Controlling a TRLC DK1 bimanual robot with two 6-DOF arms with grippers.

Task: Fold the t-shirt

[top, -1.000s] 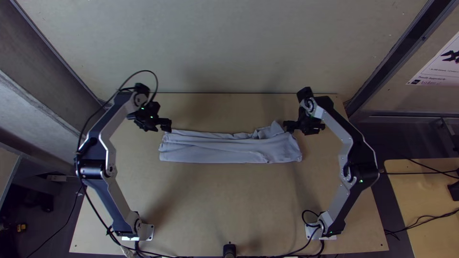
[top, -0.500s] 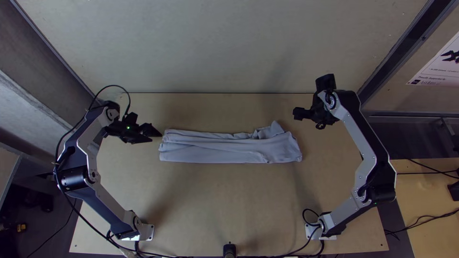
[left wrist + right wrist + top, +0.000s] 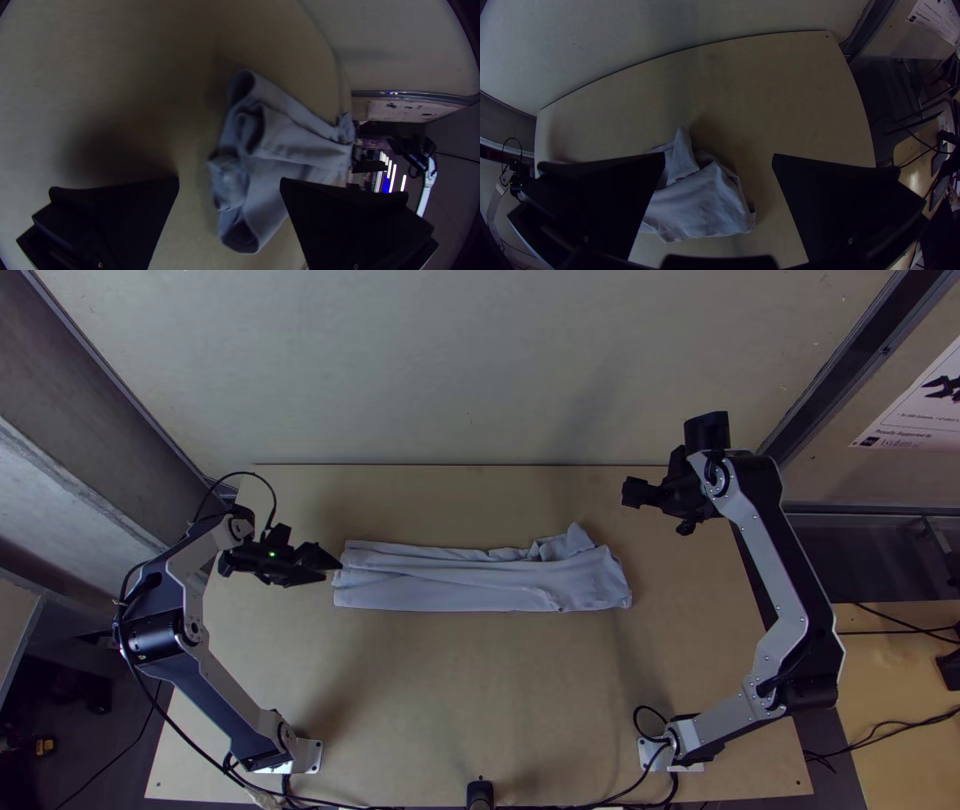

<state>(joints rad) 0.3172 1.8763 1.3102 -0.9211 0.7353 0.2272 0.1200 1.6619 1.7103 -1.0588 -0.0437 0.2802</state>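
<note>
The light grey-blue t-shirt (image 3: pixel 480 578) lies as a long, narrow folded strip across the table, its right end slightly raised and crumpled at the top corner. My left gripper (image 3: pixel 338 566) is at the strip's left end; whether it touches the cloth I cannot tell. In the left wrist view my left gripper (image 3: pixel 229 182) is open, with the shirt's layered end (image 3: pixel 280 150) beyond its fingers. My right gripper (image 3: pixel 630 492) stands up and to the right of the strip. The right wrist view has my right gripper (image 3: pixel 718 157) open and holding nothing, the shirt's crumpled end (image 3: pixel 700 200) below it.
Bare wood of the table (image 3: pixel 480 690) lies between the shirt and the near edge. A pale wall (image 3: pixel 480 370) stands behind the far edge. Cables (image 3: pixel 610 800) run along the near edge. At the right is a second wooden table (image 3: pixel 900 700).
Both grippers have drawn outward from the shirt's ends; over the last half second the left came slightly down and back towards the strip, while the right went farther right. The shirt has not moved.
</note>
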